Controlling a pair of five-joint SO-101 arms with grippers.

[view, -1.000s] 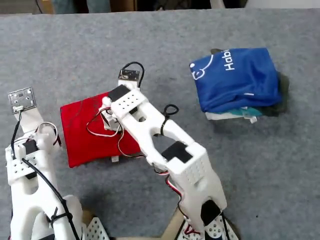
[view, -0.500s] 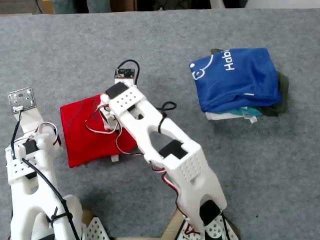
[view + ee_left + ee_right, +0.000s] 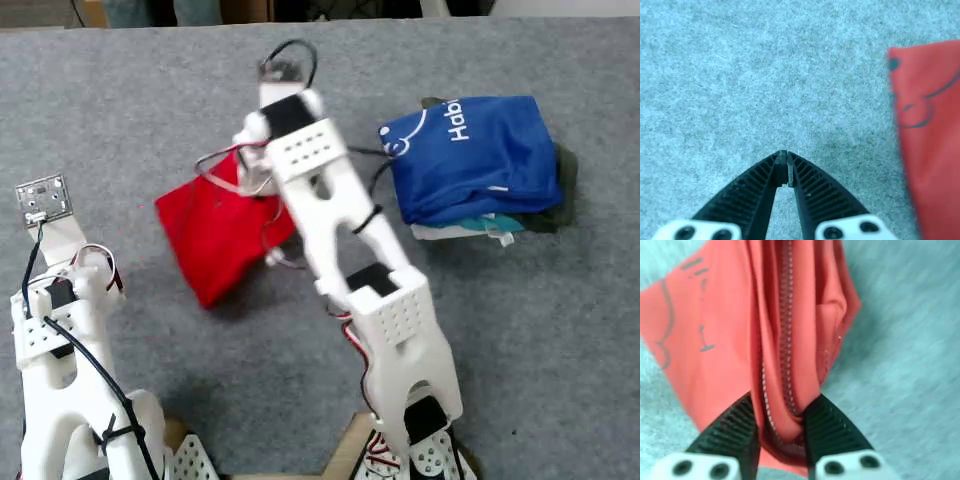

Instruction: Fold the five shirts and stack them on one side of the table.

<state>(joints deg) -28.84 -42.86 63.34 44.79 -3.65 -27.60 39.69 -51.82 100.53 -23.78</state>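
A folded red shirt (image 3: 215, 235) hangs lifted just off the grey table, left of centre. My right gripper (image 3: 782, 400) is shut on the bunched edge of the red shirt (image 3: 725, 340), whose folds pass between both fingers. The right arm (image 3: 330, 220) stretches from the near edge to the shirt's far corner. At the right lies a stack of folded shirts with a blue shirt (image 3: 470, 155) on top. My left gripper (image 3: 782, 156) is shut on nothing, low over bare carpet, and the red shirt (image 3: 930, 140) lies to one side of it. The left arm (image 3: 55, 330) stands at the near left.
Grey carpet (image 3: 150, 90) covers the table. Beneath the blue shirt, white, teal and dark folded layers (image 3: 480, 228) stick out. Bare carpet lies between the red shirt and the stack, and across the far side.
The right arm has swung away from me and to the right, lifting the red shirt off the table toward the stack. The left arm has not moved.
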